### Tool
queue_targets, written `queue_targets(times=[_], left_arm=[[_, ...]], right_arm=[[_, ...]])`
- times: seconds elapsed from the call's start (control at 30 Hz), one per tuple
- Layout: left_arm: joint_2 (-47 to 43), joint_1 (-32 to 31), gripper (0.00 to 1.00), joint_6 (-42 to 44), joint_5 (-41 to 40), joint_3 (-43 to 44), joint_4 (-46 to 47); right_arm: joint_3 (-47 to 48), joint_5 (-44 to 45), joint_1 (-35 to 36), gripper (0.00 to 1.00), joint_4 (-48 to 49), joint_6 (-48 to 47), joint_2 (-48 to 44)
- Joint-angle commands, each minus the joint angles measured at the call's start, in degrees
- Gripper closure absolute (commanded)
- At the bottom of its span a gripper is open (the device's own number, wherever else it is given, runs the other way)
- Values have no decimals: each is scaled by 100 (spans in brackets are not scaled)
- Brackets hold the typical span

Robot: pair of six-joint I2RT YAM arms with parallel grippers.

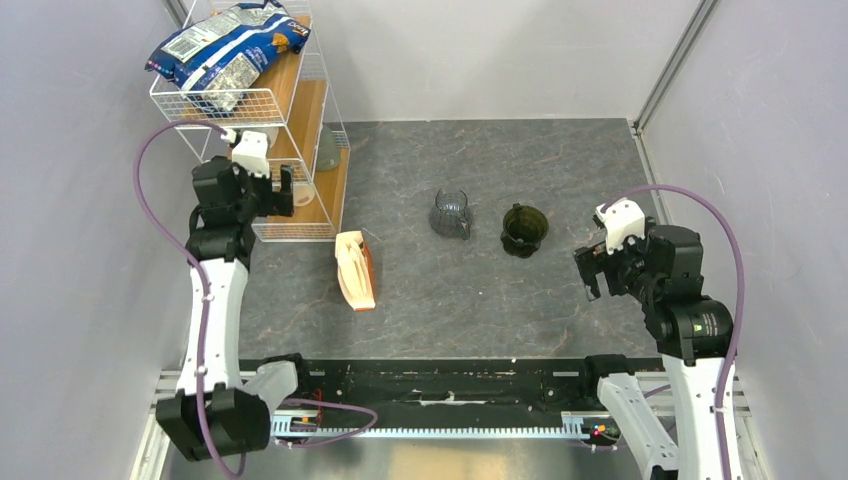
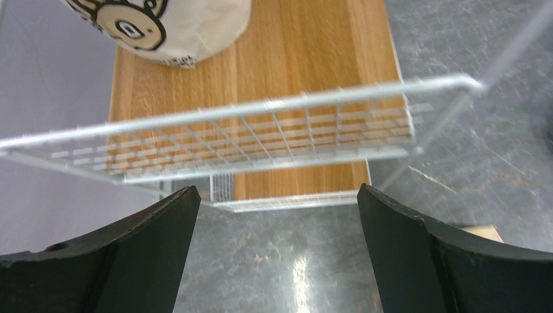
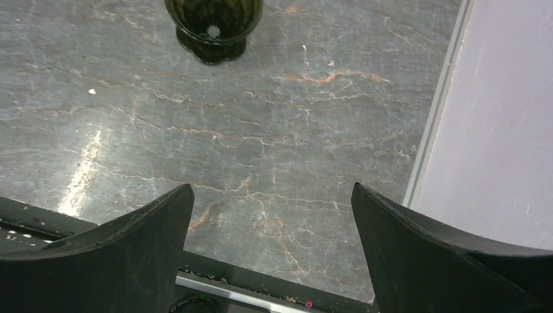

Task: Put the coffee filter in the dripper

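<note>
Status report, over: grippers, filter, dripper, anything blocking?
Left gripper jaws open, empty, at the wire rack. Right gripper jaws open, empty, near the dripper. Dripper upright, no filter in it; no loose filter seen, only the packet. Nothing blocking the dripper.

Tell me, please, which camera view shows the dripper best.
The top external view: the dripper appears whole there, rim open upward. The right wrist view crops the dripper at the frame's top edge; the left wrist view misses it entirely.
</note>
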Motion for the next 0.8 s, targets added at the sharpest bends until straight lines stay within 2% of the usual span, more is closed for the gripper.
queue_targets(times=[0.0, 0.23, 0.33, 0.47, 0.63, 0.7, 0.77], left_arm=[[-756, 26, 0, 462, 515, 399, -1248], [-1955, 30, 0, 1382, 814, 486, -3408], [-2154, 21, 1, 1585, 1483, 777, -4335], [-1783, 27, 2, 1484, 2592, 1403, -5319], [-1125, -134, 6, 1104, 3639, 1640, -5580], [-930, -528, 7, 1124, 3646, 1683, -5497], [-901, -1340, 7, 1127, 3195, 1589, -5278]], right_arm=[[497, -458, -12, 1, -181, 122, 274], [1175, -1067, -14, 1, -606, 435, 1176], [1458, -1159, -15, 1, -596, 597, 1651], [1666, -1212, -15, 1, -432, 728, 2178], [1674, -1198, -15, 1, -320, 718, 2636], [1694, -1261, -8, 1, -377, 703, 2797], [1702, -1276, -15, 1, -383, 681, 2899]])
